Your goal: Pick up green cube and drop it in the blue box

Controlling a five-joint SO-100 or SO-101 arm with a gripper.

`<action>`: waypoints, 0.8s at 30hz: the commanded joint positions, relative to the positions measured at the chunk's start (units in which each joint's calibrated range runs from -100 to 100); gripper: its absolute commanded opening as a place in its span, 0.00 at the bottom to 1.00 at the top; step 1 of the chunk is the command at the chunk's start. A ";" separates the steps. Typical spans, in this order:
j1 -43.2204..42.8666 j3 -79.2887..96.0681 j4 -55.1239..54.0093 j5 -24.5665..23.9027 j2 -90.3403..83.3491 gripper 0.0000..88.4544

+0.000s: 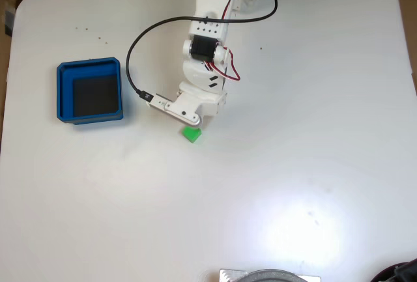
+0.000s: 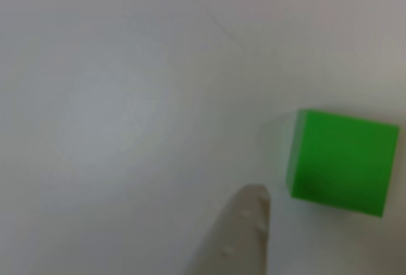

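- Where the fixed view looks straight down on the white table [image 1: 293, 165], we see the white arm [image 1: 207, 47] reach from the top edge toward the middle, with a black cable [image 1: 133, 54] looping out to its left.
- We find the green cube [image 1: 191, 134] on the table just below the arm's lower end, partly tucked under it in that view.
- We see the blue box [image 1: 89, 91] well to the left of the cube, standing on the table with its dark inner floor bare.
- In the other view, we see the cube [image 2: 339, 160] close up at the right, lying flat on the pale surface, its edges somewhat blurred.
- One pale fingertip [image 2: 244, 237] rises from the bottom edge of that view, just left of the cube and apart from it, with a strip of table between them.
- The gripper [image 1: 189, 123] is partly open, though the arm's body hides the fingers from above, and the close view shows a single finger.
- At the bottom edge of the fixed view we notice a grey round object [image 1: 270, 275], cut off by the frame.
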 commanded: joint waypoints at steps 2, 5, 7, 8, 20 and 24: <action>0.29 -3.49 -2.30 -0.05 2.28 0.30; 0.29 -3.49 -2.30 -0.05 2.78 0.30; 0.29 -3.49 -2.30 -0.05 2.78 0.30; 0.29 -3.49 -2.30 -0.05 2.95 0.30; 0.21 -3.49 -2.39 -0.10 3.95 0.30; 0.21 -3.58 -4.34 -1.42 4.70 0.30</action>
